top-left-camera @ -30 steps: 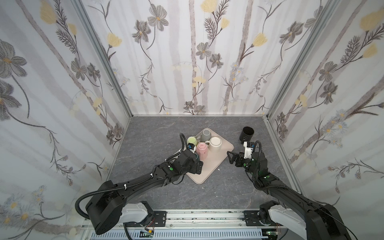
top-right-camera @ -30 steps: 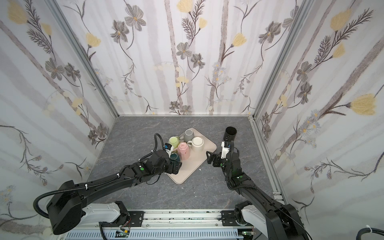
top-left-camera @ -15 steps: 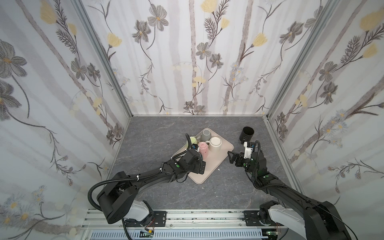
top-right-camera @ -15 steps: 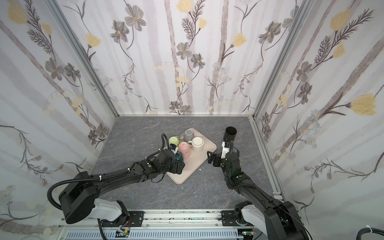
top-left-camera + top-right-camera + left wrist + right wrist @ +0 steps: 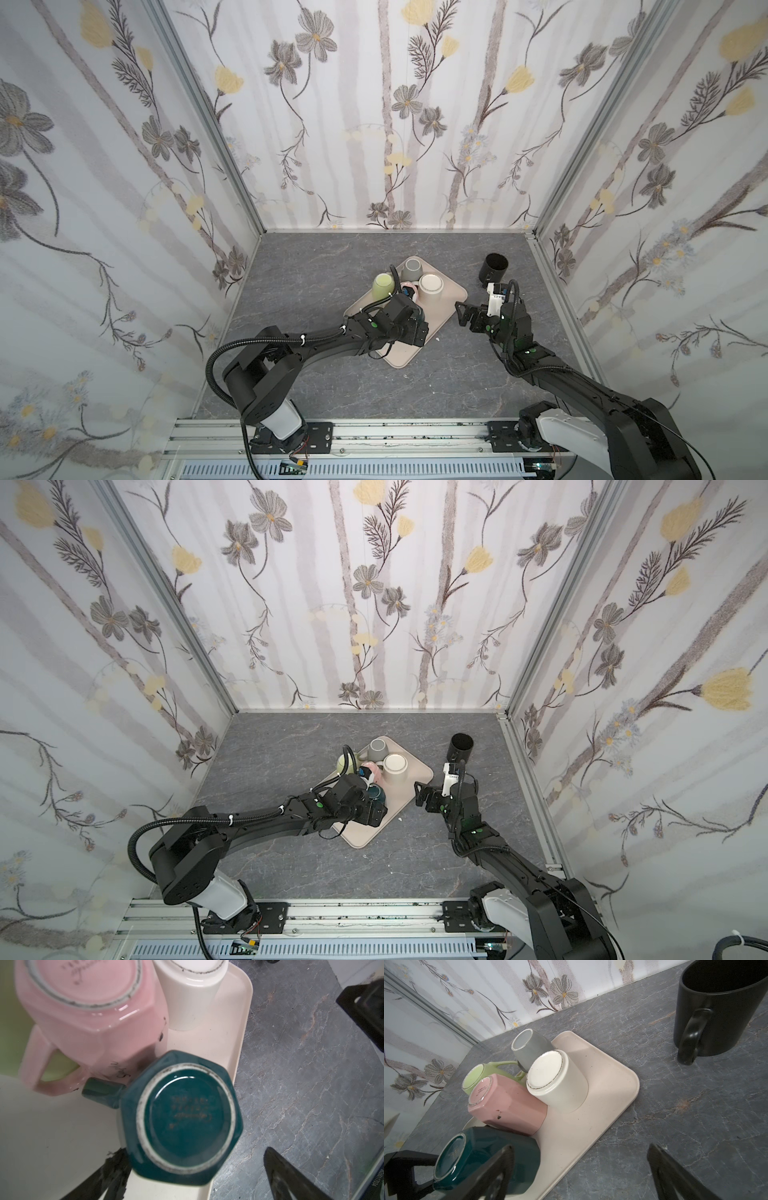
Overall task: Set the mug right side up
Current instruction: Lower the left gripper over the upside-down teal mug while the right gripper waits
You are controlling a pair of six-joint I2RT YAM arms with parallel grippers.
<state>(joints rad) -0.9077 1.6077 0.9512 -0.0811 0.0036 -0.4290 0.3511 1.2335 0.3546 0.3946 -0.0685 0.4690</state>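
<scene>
A dark teal mug (image 5: 182, 1118) stands upside down on the near corner of the beige tray (image 5: 209, 1043), base up, handle toward the pink mug (image 5: 87, 1012). My left gripper (image 5: 194, 1152) hangs open just above it, one finger (image 5: 108, 1169) close to its side and the other apart over the table. In the top views the left gripper (image 5: 411, 328) (image 5: 370, 808) covers most of the teal mug (image 5: 376, 791). My right gripper (image 5: 580, 1148) (image 5: 467, 316) is open and empty beside the tray's right edge, with the teal mug (image 5: 483, 1159) to one side of it.
Pink (image 5: 508, 1103), white (image 5: 556, 1080), grey (image 5: 531, 1045) and green (image 5: 475, 1078) mugs stand upside down together on the tray (image 5: 602, 1084). A black mug (image 5: 716, 1012) (image 5: 493, 268) stands upright on the grey table at the back right, near the wall.
The left arm has shifted its gripper a little right over the tray's near corner, over the teal mug. The right arm has stayed put.
</scene>
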